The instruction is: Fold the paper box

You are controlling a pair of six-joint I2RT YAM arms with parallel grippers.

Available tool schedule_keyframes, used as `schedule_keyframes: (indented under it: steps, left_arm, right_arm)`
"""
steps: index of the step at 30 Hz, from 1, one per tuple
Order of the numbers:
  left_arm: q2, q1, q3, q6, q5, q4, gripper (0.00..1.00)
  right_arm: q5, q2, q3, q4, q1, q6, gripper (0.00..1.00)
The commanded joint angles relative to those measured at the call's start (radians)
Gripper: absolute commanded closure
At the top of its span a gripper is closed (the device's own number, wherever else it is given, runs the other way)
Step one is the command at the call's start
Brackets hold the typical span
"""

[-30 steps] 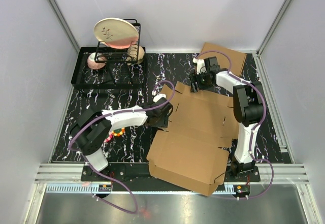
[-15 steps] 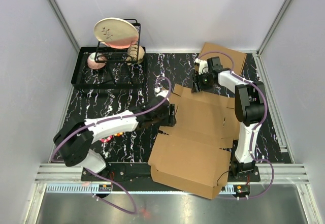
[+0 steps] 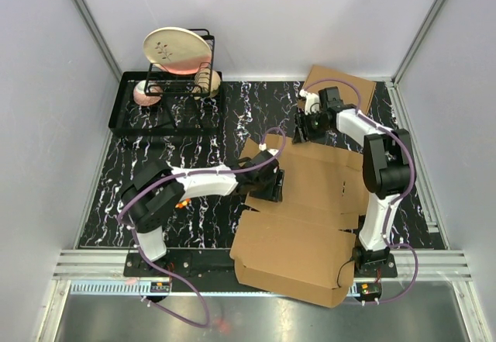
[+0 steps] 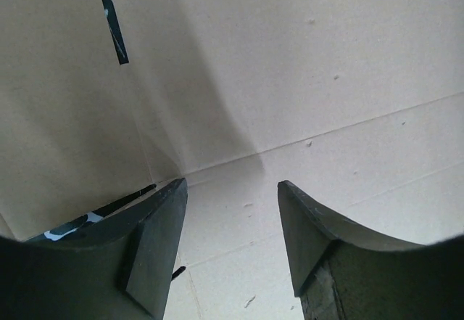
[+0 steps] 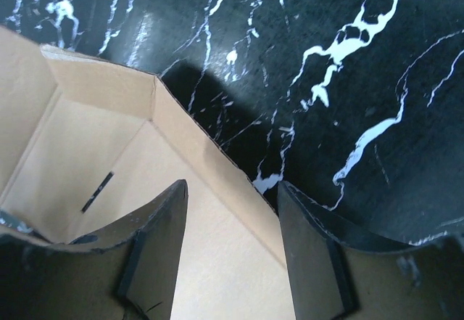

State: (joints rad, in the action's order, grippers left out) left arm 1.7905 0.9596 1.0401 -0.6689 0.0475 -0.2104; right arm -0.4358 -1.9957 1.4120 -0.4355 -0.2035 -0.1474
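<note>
Paper box (image 3: 310,202) is lying mid-right on the marble table (image 3: 256,105), partly flat, with its near edge reaching past the front. Left gripper (image 3: 271,183) is hovering wide open over an inner crease, holding nothing. Right gripper (image 3: 308,127) is also gaping and empty, straddling the far flap edge. Suggest the left pin the panel beside the score while the right is closing on the flap and rotating it up about that line.

Fixed overhead view from above and behind; both wrist views close, steeply down onto the same paper box (image 3: 302,202).
</note>
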Motion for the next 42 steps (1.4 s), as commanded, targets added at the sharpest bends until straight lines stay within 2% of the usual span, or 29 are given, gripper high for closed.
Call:
schedule_keyframes:
  steps: [1, 9, 15, 24, 33, 35, 36, 42]
  left_arm:
    - [0.084, -0.019, -0.009, -0.037, -0.044, -0.047, 0.4]
    - [0.066, -0.064, -0.031, -0.038, -0.132, -0.075, 0.4]
    - [0.021, -0.079, -0.031, -0.023, -0.192, -0.116, 0.4]
    - [-0.019, -0.084, -0.066, -0.017, -0.221, -0.124, 0.4]
    - [-0.022, -0.084, -0.097, -0.014, -0.244, -0.126, 0.4]
    - [-0.02, -0.084, -0.106, -0.015, -0.242, -0.123, 0.4]
    - [-0.02, -0.084, -0.107, -0.015, -0.242, -0.119, 0.4]
    - [-0.013, -0.084, -0.123, -0.015, -0.244, -0.11, 0.4]
  right_arm:
    - [-0.026, 0.119, -0.036, -0.094, -0.01, 0.026, 0.41]
    - [0.011, 0.239, -0.131, -0.088, -0.06, 0.032, 0.42]
    - [0.109, 0.27, -0.154, -0.065, -0.099, 0.023, 0.44]
    - [0.308, 0.227, -0.119, -0.057, -0.178, -0.029, 0.5]
    - [0.482, 0.146, -0.076, -0.028, -0.229, -0.055, 0.62]
    - [0.493, 0.135, -0.068, -0.025, -0.234, -0.067, 0.61]
    - [0.514, 0.13, -0.064, -0.025, -0.237, -0.072, 0.56]
    - [0.517, 0.118, -0.038, -0.029, -0.24, -0.099, 0.45]
